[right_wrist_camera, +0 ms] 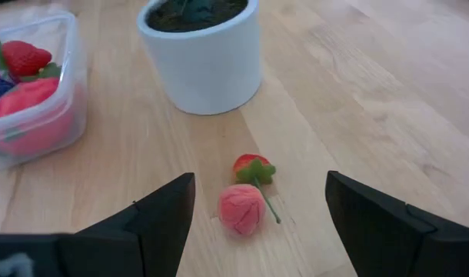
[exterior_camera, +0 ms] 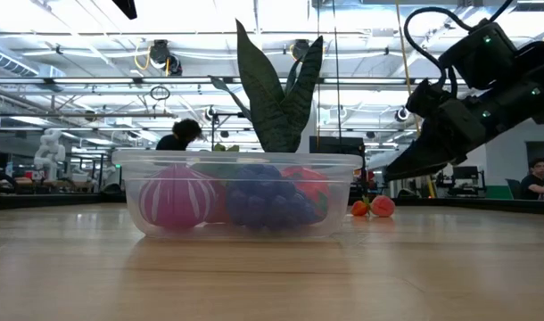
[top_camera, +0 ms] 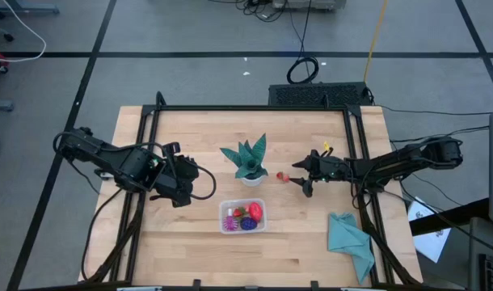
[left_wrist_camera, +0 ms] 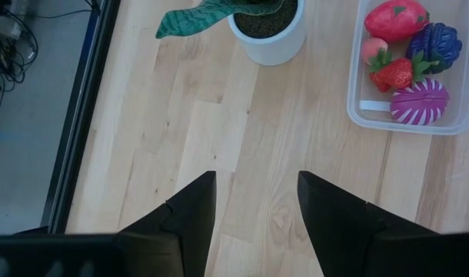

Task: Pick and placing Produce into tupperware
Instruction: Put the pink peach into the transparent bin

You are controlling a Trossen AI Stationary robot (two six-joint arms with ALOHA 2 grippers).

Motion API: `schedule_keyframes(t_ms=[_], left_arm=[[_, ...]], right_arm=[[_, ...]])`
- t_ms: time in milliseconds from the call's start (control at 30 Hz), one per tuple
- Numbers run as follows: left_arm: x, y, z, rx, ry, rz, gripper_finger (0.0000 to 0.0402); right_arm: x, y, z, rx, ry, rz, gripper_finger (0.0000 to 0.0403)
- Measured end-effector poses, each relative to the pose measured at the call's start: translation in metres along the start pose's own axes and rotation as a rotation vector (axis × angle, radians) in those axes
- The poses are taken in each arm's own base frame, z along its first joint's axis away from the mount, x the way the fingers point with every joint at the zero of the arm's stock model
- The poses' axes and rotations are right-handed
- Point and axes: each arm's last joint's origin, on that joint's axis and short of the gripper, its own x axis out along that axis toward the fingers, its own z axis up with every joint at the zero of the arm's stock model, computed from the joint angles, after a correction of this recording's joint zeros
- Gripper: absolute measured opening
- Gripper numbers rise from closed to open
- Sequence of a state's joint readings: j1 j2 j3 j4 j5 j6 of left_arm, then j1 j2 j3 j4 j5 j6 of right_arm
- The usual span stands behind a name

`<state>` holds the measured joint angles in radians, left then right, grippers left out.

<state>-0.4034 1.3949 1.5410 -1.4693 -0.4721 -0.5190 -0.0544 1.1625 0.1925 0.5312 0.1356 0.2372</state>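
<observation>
The clear tupperware (top_camera: 242,217) holds red, pink and purple fruit. Both hands are empty, fingers apart: left hand (left_wrist_camera: 256,201), right hand (right_wrist_camera: 259,201).

In the left wrist view the clear rectangular plastic tupperware (left_wrist_camera: 373,115) is cut off by the picture's edge, so only part of its rim shows, and the white plant pot (left_wrist_camera: 269,35) loses its far side the same way, with just one teal leaf (left_wrist_camera: 204,15) in view. In the right wrist view that tupperware is again clipped at the edge and blurred, its red toy pieces (right_wrist_camera: 23,96) hard to tell apart. In the low view the small red strawberry and pink piece (exterior_camera: 373,207) on the tabletop are too small to separate, and the people beyond are blurred.
</observation>
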Motion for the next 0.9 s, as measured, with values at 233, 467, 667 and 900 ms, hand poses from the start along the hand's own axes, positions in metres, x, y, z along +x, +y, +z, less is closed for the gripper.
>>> schedule_keyframes(t_ms=[233,467,667,900], left_arm=[[0.0,0.0,0.0,-0.001,0.0,0.0,0.0186],[0.0,0.0,0.0,-0.001,0.0,0.0,0.0186],[0.0,0.0,0.0,-0.002,0.0,0.0,0.0186],[0.0,0.0,0.0,-0.002,0.0,-0.001,0.0186]], right_arm=[[0.004,0.0,-0.004,0.01,0.024,0.001,0.0281],[0.013,0.003,-0.004,-0.019,-0.018,0.018,0.0281],[0.019,0.002,-0.01,-0.025,-0.003,0.012,0.0281],[0.024,0.001,-0.016,-0.037,0.029,0.001,0.0281]])
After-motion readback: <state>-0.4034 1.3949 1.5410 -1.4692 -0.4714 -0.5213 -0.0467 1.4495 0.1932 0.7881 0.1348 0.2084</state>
